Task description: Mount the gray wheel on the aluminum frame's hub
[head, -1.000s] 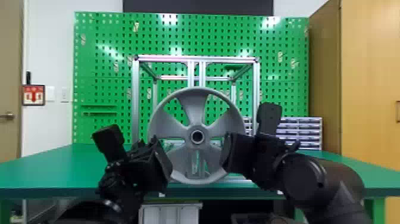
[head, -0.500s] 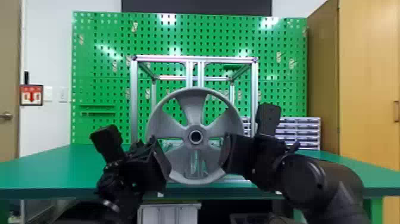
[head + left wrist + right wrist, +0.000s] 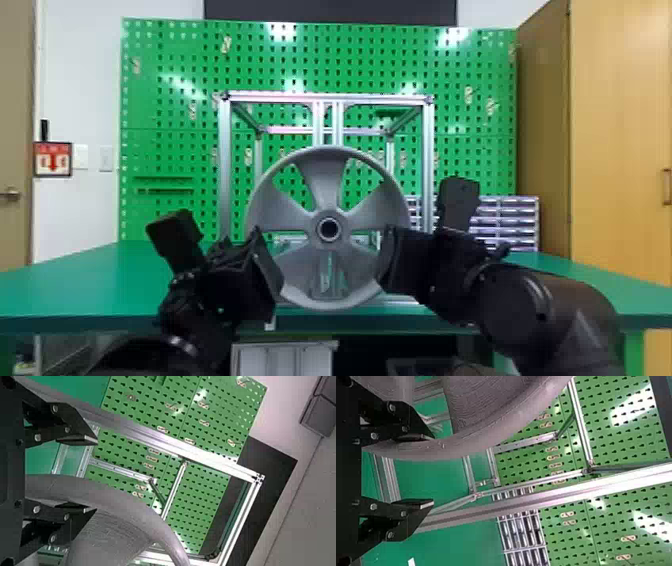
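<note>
In the head view, the gray wheel (image 3: 327,192) is upright between my two tools, in front of the aluminum frame (image 3: 225,165). The frame stands on the green bench (image 3: 100,285), midway along its near edge, and the wheel's lower rim shows just above that edge. My left tool (image 3: 267,265) is at the left side of the rim, my right tool (image 3: 392,260) at the right side, both below the level of the center hole. I cannot tell whether that hole sits on the hub. Behind the bench's far edge rises a green pegboard (image 3: 170,110); a rack of small drawers (image 3: 515,215) is by the far right corner, and a wooden cabinet (image 3: 615,125) stands beyond the right edge. A pale bin (image 3: 285,357) sits below the near edge.

In the left wrist view, my left tool (image 3: 95,479) is open, the wheel's rim running between its fingers, close to one and apart from the other. Frame bars pass beyond.

In the right wrist view, my right tool (image 3: 431,471) is open too, the rim close by one finger, with a gap to the other.
</note>
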